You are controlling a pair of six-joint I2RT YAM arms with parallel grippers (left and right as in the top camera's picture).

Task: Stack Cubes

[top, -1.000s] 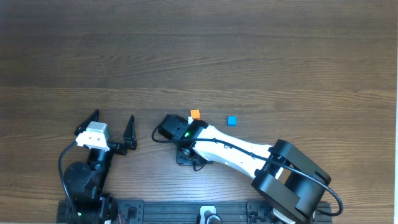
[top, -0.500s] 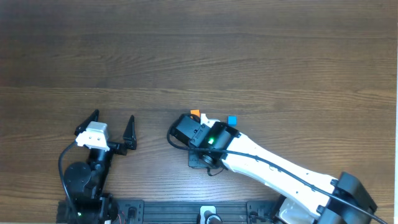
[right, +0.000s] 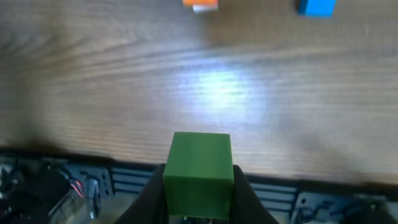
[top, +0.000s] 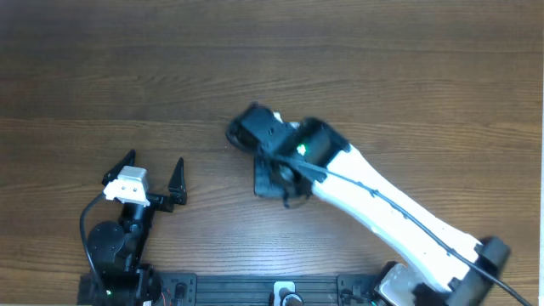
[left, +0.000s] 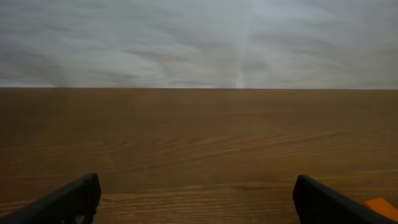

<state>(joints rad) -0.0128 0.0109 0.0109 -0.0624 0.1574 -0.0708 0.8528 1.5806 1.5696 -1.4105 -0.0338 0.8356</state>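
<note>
Green cube (right: 199, 163): gripped between the fingers of the right gripper (right: 199, 194), which are clamped on two opposite sides; held clear of the wooden table (right: 93, 93).
Orange cube (right: 200, 4): set on the table, well apart from the green cube.
Blue cube (right: 316, 6): set on the table near the orange cube, not touching it.
Left gripper (top: 155, 161): fingers spread wide, nothing held; positioned high over the table close to its own base, well apart from the right arm (top: 382, 212).

A dark wood-grain tabletop (top: 272, 68) stretches across the scene, its far edge meeting a pale grey wall (left: 199, 43) behind it.
</note>
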